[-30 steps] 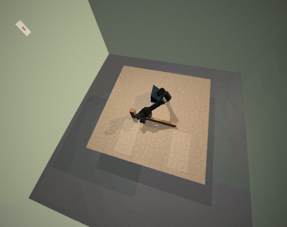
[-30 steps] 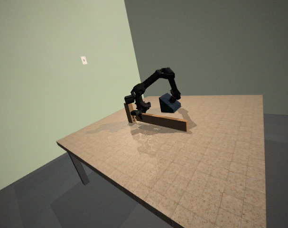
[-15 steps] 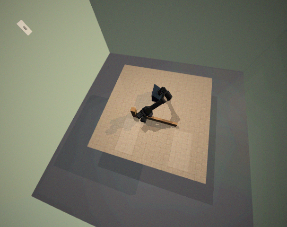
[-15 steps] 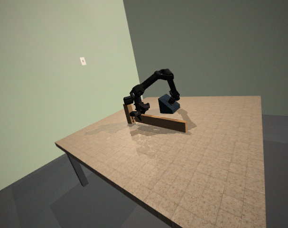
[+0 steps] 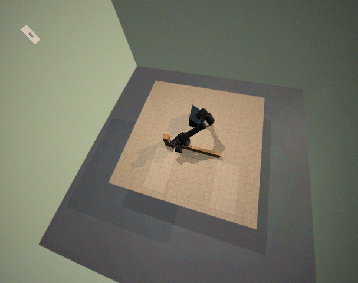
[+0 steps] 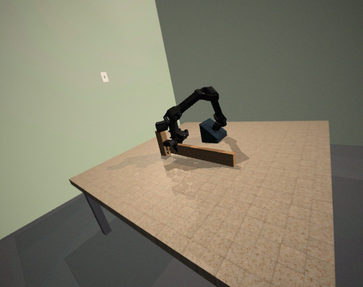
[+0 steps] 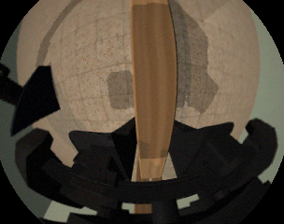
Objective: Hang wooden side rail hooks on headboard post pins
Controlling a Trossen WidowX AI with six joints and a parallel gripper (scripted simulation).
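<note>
The wooden side rail [image 5: 203,150] [image 6: 206,154] [image 7: 151,75] stands on edge on the table, its near end up against the short wooden headboard post [image 5: 166,140] [image 6: 160,140]. My gripper [image 5: 176,147] [image 6: 172,144] [image 7: 149,118] is shut on the rail's top edge close to the post. The rail's far end [image 6: 232,159] rests on the table. The hooks, the pins and the slot are hidden by the gripper and too small to tell.
The arm's dark blue base block [image 5: 193,116] [image 6: 211,132] stands behind the rail. The tiled table [image 5: 233,194] [image 6: 252,216] spreads wide around them, with its left edge near the post.
</note>
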